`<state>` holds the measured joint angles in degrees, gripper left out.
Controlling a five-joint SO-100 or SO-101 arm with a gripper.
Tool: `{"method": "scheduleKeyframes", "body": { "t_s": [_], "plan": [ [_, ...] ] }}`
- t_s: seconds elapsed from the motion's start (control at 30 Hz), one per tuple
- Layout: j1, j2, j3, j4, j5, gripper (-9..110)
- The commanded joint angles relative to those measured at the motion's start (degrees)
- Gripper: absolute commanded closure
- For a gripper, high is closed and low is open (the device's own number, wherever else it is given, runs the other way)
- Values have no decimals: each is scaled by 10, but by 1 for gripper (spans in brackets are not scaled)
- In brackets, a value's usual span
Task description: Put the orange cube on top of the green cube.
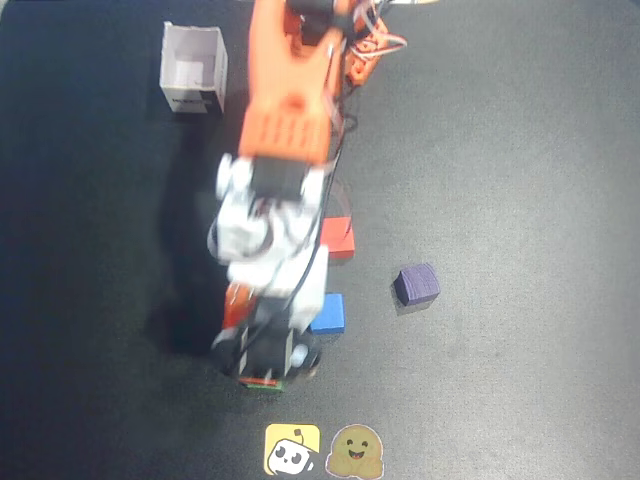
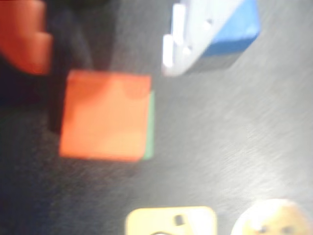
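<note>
Two cubes stacked: wrist view shows orange cube [image 2: 105, 115] on green cube [image 2: 150, 125], offset, only a green sliver showing. Gripper [image 2: 105, 54] fingers are above orange, apparently apart, not gripping it. Overhead: arm hides stack; blue cube [image 1: 328, 312] near green. A finger clipping orange could topple it.

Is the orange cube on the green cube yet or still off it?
On it. In the wrist view the orange cube covers the green cube, leaving only a thin green strip along its right edge.
</note>
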<state>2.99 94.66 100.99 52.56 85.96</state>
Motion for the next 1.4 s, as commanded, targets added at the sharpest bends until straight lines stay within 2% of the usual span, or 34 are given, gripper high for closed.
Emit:
{"method": "scheduleKeyframes", "body": {
  "t_s": [0.0, 0.17, 0.53, 0.83, 1.1, 1.37],
  "plan": [
    [-11, 137, 111, -42, -4, 99],
    [-21, 287, 265, -58, -4, 101],
    [-40, 573, 495, -50, -25, 101],
    [-68, 824, 627, 26, -23, 101],
    [-78, 825, 636, 68, -18, 101],
    [-78, 825, 636, 163, -20, 101]
  ]
}}
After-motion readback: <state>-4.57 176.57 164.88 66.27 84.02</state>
